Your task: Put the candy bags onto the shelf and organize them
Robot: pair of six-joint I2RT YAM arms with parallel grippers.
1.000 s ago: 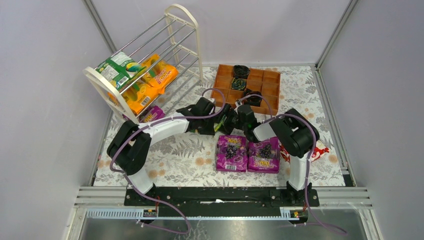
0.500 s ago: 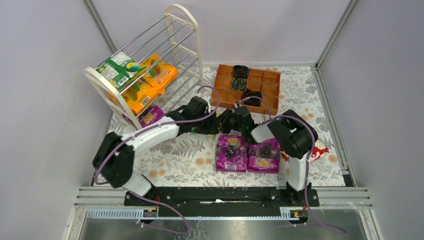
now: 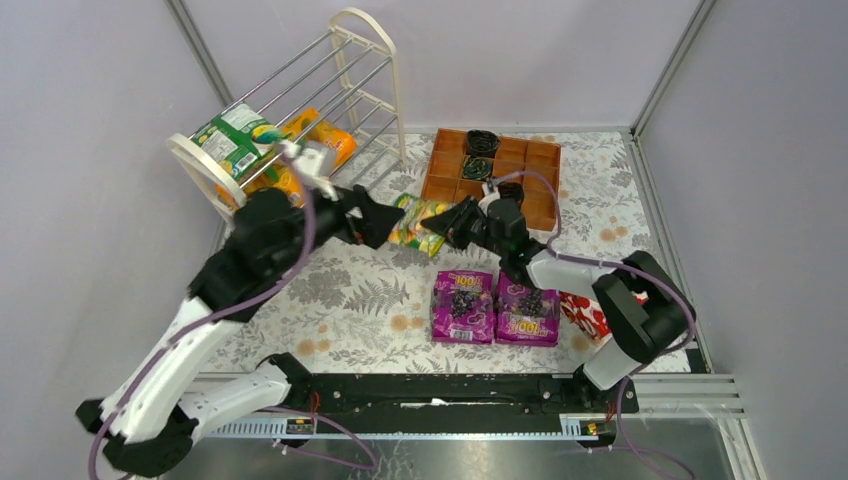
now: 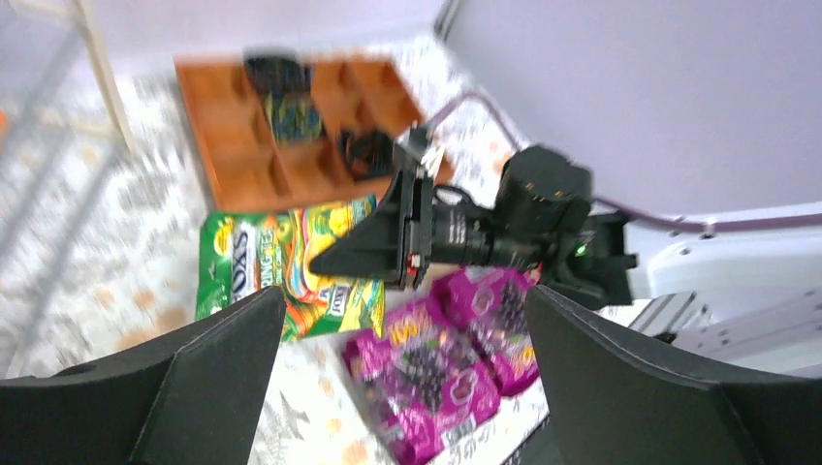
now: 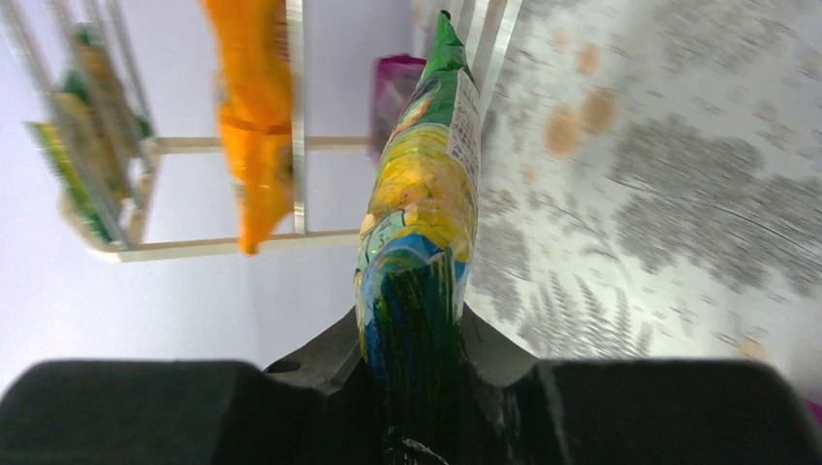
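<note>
A green candy bag (image 3: 416,222) with fruit print hangs above the table's middle. My right gripper (image 3: 452,221) is shut on its right end, and in the right wrist view the green bag (image 5: 423,223) stands edge-on between the jaws of the right gripper (image 5: 417,334). My left gripper (image 3: 377,217) is open just left of the bag and holds nothing. From the left wrist, the left gripper (image 4: 402,295) looks down on the green bag (image 4: 276,263) and two purple candy bags (image 4: 441,358). Those purple bags (image 3: 495,307) lie flat near the front. The shelf (image 3: 345,75) holds a green bag (image 3: 234,138) and orange bags (image 3: 330,138).
The wooden compartment tray (image 3: 537,178) with black coils stands at the back right. A red-and-white package (image 3: 583,312) lies under the right arm. A purple bag (image 5: 395,87) sits low on the shelf. Grey walls close in on both sides.
The left gripper opened, let go of the green bag and drew back left as its arm rose. The right gripper closed on the bag and now carries it alone.
</note>
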